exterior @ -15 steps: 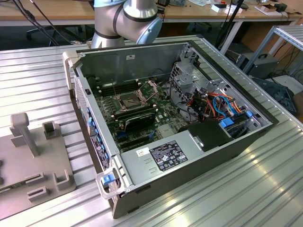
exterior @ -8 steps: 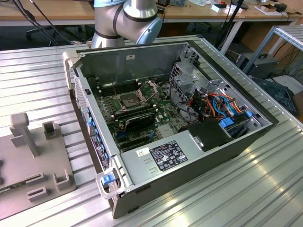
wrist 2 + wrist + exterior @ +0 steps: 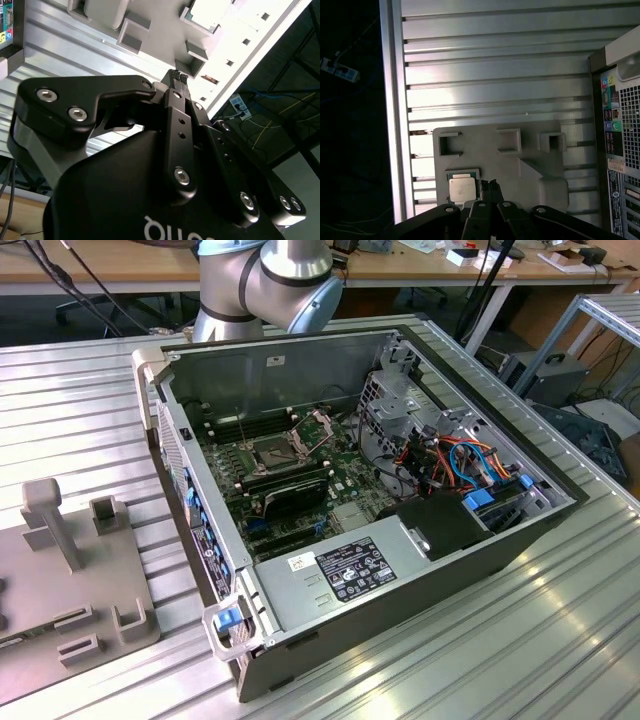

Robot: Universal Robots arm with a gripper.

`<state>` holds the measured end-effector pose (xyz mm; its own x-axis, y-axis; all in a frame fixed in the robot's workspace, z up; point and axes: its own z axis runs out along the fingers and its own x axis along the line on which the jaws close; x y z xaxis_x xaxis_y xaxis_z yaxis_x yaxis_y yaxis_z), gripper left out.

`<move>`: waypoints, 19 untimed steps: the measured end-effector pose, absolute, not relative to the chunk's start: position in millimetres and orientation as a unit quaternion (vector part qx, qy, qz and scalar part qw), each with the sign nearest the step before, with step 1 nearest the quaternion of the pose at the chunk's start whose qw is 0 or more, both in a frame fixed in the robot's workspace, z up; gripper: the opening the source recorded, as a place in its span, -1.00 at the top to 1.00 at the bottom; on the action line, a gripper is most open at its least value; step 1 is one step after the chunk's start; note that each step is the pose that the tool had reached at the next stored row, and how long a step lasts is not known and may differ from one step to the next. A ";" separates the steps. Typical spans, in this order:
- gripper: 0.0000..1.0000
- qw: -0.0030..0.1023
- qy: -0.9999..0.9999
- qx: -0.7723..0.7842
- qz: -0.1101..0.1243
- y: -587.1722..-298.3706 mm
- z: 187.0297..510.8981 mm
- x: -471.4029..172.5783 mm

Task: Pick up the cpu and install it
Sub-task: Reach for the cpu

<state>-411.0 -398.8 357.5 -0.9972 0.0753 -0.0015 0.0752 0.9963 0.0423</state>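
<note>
The black gripper [image 3: 179, 76] is closest to the lens in both wrist views. Its fingers [image 3: 176, 107] are pressed together at the tips with nothing between them. In the first wrist view the gripper [image 3: 492, 185] hangs above a grey fixture plate [image 3: 530, 160], and its tips appear just beside the cpu [image 3: 462, 188]. They are well above it. The cpu lies flat, metal lid up, in a green-edged recess of that plate, and the gripper's linkage hides its near edge. The plate rests on a ribbed aluminium table [image 3: 495, 75]. In the exterior view the frame's left edge cuts the plate [image 3: 70, 580] off. To the exterior view's right of it, an open computer case [image 3: 300, 350] lies on its side. On the motherboard [image 3: 340, 475] inside, the socket [image 3: 275, 450] has its retaining frame raised, but whether the socket is empty is hard to make out. The arm [image 3: 265, 280] is cropped above the case.
</note>
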 end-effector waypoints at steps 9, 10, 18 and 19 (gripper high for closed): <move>0.79 0.002 0.999 0.038 0.021 -398.9 338.8 -412.7; 0.79 0.002 0.999 0.038 0.021 -399.0 338.0 -412.9; 0.79 0.002 0.999 0.038 0.021 -398.9 335.5 -419.8; 0.79 0.002 0.999 0.038 0.021 -399.0 334.3 -421.3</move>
<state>-421.3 -399.0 334.3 -0.9972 0.0752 -0.0017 0.0751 0.9963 0.0424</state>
